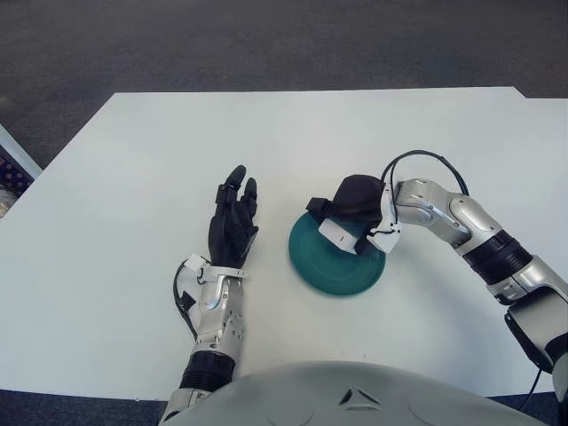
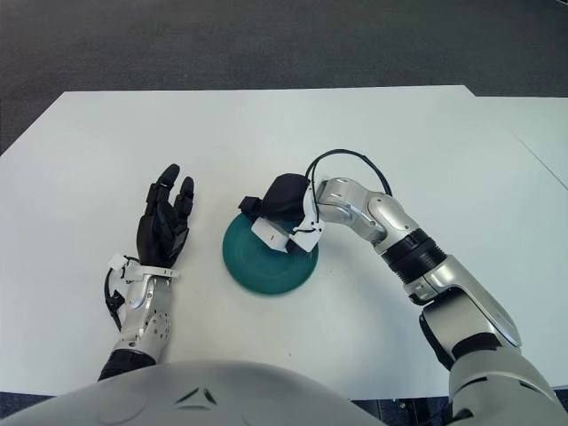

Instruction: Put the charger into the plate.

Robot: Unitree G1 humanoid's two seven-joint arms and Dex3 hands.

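A dark green plate (image 1: 335, 265) lies on the white table (image 1: 133, 160) in front of me. My right hand (image 1: 351, 202) is over the plate's far edge, its black fingers curled around a white charger (image 1: 338, 235) held just above the plate. The hand and charger (image 2: 271, 234) also show in the right eye view. My left hand (image 1: 232, 220) shows to the left of the plate, fingers stretched out flat, holding nothing.
The table's far edge (image 1: 311, 90) borders dark grey carpet. A second white surface (image 2: 541, 133) shows at the far right. A colourful object (image 1: 11, 173) shows past the table's left edge.
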